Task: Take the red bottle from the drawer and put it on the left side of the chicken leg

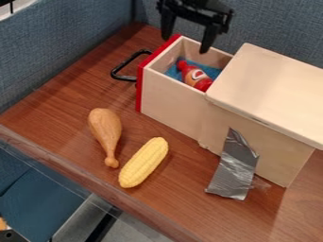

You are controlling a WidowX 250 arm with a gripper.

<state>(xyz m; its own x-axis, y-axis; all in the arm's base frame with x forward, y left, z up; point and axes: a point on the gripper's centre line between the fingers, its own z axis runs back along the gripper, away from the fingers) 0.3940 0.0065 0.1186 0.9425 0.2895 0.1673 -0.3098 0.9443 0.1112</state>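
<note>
From my fixed camera, I have the black tool (pixel 186 43) at the top of the frame, hanging over the open drawer (pixel 170 101). It is released, its two dark, angular fingers (pixel 206 41) spread wide. The red bottle (pixel 200 84) is inside the drawer, right of upper centre: glossy, with a narrow neck, a rounded cap pointing to the upper left and an orange label round its body. It lies on a blue lining (pixel 172 72).

The drawer is pale, smooth wood with a flat red front and a bent black handle (pixel 122 66), sticking out of a pale wooden box (pixel 271 90) with a flat lid. Crinkled silver tape (pixel 234 170) runs down from the box onto the surface (pixel 56 113), which is reddish-brown wood grain. At lower left of centre, I see the smooth brown chicken leg (pixel 105 130), narrowing to a knob, and just beside it the yellow corn (pixel 144 162) with bumpy kernels.

The top edge cuts off my arm, the right edge cuts off the box, and the drawer's near wall hides part of the bottle's lower end.
</note>
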